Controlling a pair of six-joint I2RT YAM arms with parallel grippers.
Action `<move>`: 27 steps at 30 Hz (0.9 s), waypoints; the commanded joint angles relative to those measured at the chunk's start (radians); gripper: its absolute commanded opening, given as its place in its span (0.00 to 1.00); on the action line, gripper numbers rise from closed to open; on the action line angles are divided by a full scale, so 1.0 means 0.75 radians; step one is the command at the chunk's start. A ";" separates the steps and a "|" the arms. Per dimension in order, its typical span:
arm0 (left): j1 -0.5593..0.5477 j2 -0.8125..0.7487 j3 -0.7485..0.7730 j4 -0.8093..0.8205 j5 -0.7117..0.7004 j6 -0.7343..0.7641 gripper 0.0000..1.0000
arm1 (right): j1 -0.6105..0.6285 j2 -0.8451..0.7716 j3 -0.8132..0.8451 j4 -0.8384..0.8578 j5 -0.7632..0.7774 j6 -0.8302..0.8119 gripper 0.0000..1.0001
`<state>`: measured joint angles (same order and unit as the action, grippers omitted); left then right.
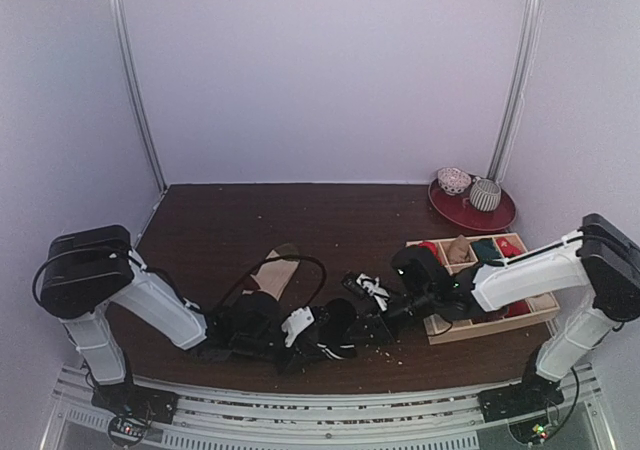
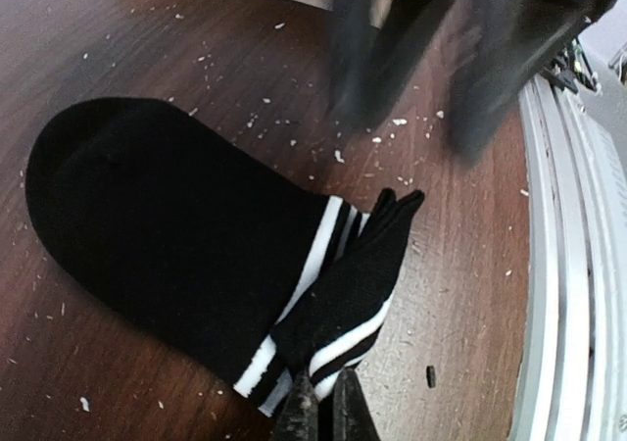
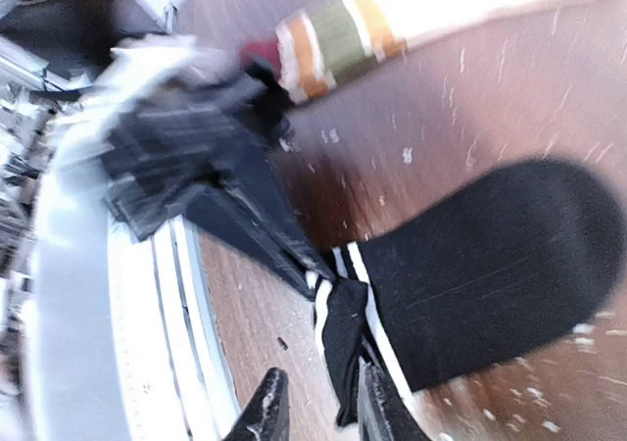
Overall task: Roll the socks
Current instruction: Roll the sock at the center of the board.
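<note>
The short black sock (image 2: pixel 167 235) with white cuff stripes lies flat on the dark wood table; it also shows as the black sock (image 3: pixel 490 265) and the black sock (image 1: pixel 335 338). My left gripper (image 2: pixel 321 390) is shut on a folded-over corner of its cuff. My right gripper (image 3: pixel 321 374) hovers at the same cuff with its jaws apart, the folded flap hanging against one finger (image 3: pixel 380 402). The long tan sock (image 1: pixel 275 270) lies just behind, its striped cuff (image 3: pixel 338 39) showing in the right wrist view.
A wooden box (image 1: pixel 490 325) with small rolled bundles stands at the right. Behind it a red plate (image 1: pixel 480 220) holds two patterned balls. The metal rail (image 2: pixel 568 265) of the table's near edge runs close to the cuff. A black cable (image 1: pixel 300 262) loops over the tan sock.
</note>
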<state>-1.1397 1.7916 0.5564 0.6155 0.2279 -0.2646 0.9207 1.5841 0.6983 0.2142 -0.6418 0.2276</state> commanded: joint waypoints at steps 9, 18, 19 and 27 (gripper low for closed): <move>0.013 0.094 -0.067 -0.289 0.187 -0.241 0.00 | 0.432 -0.173 -0.256 0.284 0.792 -0.640 0.27; 0.020 0.124 -0.071 -0.294 0.227 -0.250 0.00 | 0.481 -0.030 -0.210 0.297 0.919 -0.714 0.25; 0.020 0.125 -0.074 -0.289 0.230 -0.250 0.00 | 0.481 -0.012 -0.203 0.292 0.940 -0.717 0.24; 0.022 0.146 -0.091 -0.261 0.254 -0.241 0.00 | 0.484 0.073 -0.172 0.329 0.992 -0.759 0.23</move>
<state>-1.1133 1.8263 0.5480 0.6533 0.3916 -0.4332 1.2789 1.6043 0.5331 0.4522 0.0582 -0.3138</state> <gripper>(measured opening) 0.010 0.233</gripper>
